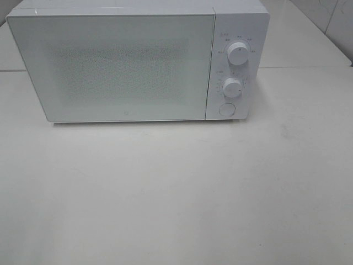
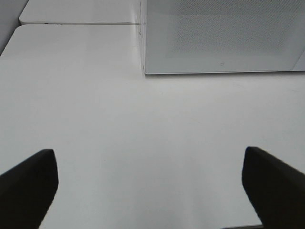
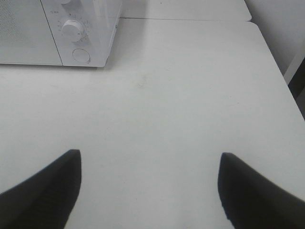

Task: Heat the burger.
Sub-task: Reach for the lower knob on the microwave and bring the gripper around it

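A white box-shaped microwave oven (image 1: 127, 66) stands at the far side of a white matte table (image 1: 176, 193), its wide frosted door (image 1: 110, 66) shut flush against the body (the speckled window lets nothing inside be made out). On the control panel to the right of the door sit a white round upper dial (image 1: 238, 53), a white round lower dial (image 1: 232, 87) beneath it, and a flat round button (image 1: 226, 109) lowest of the three. The burger shows in none of the views, so where it lies cannot be told. The left gripper (image 2: 148, 157) hangs above bare tabletop in front of the oven's left front corner, its two dark fingers (image 2: 28, 186) spread wide with nothing between them. The right gripper (image 3: 150, 157) hangs over the table to the right of the oven, near the panel side, its dark fingers (image 3: 43, 191) likewise set far apart and holding nothing
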Controlling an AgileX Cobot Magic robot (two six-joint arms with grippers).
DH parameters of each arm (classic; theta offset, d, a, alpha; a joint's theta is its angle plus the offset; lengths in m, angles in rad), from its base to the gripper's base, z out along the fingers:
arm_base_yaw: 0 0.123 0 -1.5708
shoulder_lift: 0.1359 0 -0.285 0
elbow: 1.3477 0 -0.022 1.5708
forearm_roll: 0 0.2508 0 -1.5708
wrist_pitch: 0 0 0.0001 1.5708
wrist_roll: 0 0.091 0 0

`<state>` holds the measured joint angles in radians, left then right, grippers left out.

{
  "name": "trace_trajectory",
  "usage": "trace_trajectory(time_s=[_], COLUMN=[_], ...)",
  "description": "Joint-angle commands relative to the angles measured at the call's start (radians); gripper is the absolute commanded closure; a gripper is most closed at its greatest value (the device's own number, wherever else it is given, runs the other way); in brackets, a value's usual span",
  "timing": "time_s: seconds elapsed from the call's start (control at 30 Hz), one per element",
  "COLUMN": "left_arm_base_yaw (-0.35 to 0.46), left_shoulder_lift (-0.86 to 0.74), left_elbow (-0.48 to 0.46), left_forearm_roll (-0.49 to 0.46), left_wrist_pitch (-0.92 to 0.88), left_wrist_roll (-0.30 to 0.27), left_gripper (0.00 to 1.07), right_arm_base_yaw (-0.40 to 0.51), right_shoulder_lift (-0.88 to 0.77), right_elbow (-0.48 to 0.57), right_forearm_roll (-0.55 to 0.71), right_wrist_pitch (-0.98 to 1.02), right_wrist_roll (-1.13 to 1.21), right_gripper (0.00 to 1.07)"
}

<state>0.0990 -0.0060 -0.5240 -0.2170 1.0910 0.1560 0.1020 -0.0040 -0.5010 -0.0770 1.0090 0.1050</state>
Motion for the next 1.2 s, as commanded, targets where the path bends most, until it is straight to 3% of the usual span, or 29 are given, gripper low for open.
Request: trace_trajectory(time_s=[0.03,0.8,1.0,1.2], left_arm_base_yaw=[-0.003,-0.003,-0.003,-0.003], left_shoulder_lift=[-0.022,-0.022,-0.022,-0.022], left_elbow=[0.003,0.003,0.003,0.003], left_forearm_roll=[-0.008,-0.008,-0.008,-0.008], left_wrist_pitch=[-0.013,-0.013,-0.013,-0.013], left_wrist_roll=[-0.001,-0.001,-0.001,-0.001], left_gripper=[0.09,0.09,0.09,0.09], right_arm_base_yaw=[-0.007,-0.007,0.028,0.032], right_shoulder_lift=[-0.026,-0.026,-0.024,0.029], right_elbow=[0.002,0.002,0.001,-0.047], right_forearm_roll=[-0.004,-0.004,-0.006,-0.014], right_wrist_pitch=[-0.015,-0.015,-0.015,-0.103], right_wrist_roll=[-0.005,-0.005,-0.002,-0.003], right_gripper=[0.31,0.31,0.31,0.31])
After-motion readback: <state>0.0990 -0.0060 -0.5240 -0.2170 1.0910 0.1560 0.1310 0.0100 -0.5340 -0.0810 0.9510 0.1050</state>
